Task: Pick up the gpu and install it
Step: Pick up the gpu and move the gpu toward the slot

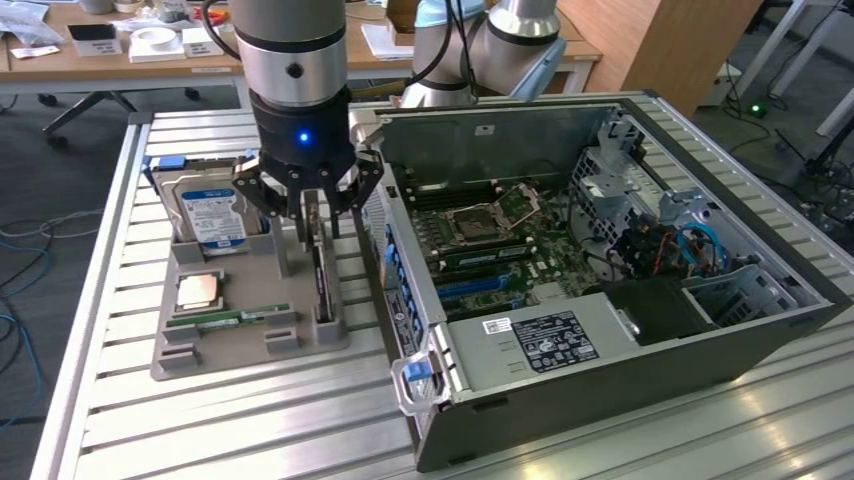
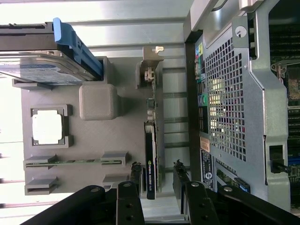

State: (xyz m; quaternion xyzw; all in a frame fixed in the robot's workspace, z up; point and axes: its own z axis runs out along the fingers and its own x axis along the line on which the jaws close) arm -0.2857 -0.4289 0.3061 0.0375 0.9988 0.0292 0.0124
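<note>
Gripper: your gripper point(image 2: 157, 177) hangs over the tray with its fingers point(image 2: 136, 174) apart, one on each side of the gpu's top edge. A gap shows on both sides, and nothing is clamped.
Gpu: the gpu point(image 2: 151, 157) stands on edge in a slot along the side of the tray nearest the case. It has a metal bracket at one end and is not yet lifted.
Handling: judge it light and stiff, but thin and fragile; the parts on its faces would not take a hard squeeze. It looks best held across the two flat faces near the top edge, about mid-length. Keep clear of the bracket and of the contact edge down in the slot.
Tray: the grey tray point(image 1: 227, 350) also holds an upright hard drive point(image 1: 211, 215), a chip point(image 1: 200, 290) lying flat and a memory stick point(image 1: 248, 316).
Surface: a slatted, ridged metal table point(image 1: 240, 425) carries the tray and the case.
Case: the open case point(image 1: 641, 385) lies just beside the tray, with its board point(image 1: 514, 250) facing up.
Room: cluttered desks point(image 1: 160, 60) and a second arm point(image 1: 487, 45) stand behind, and cables point(image 1: 20, 255) lie on the floor.
</note>
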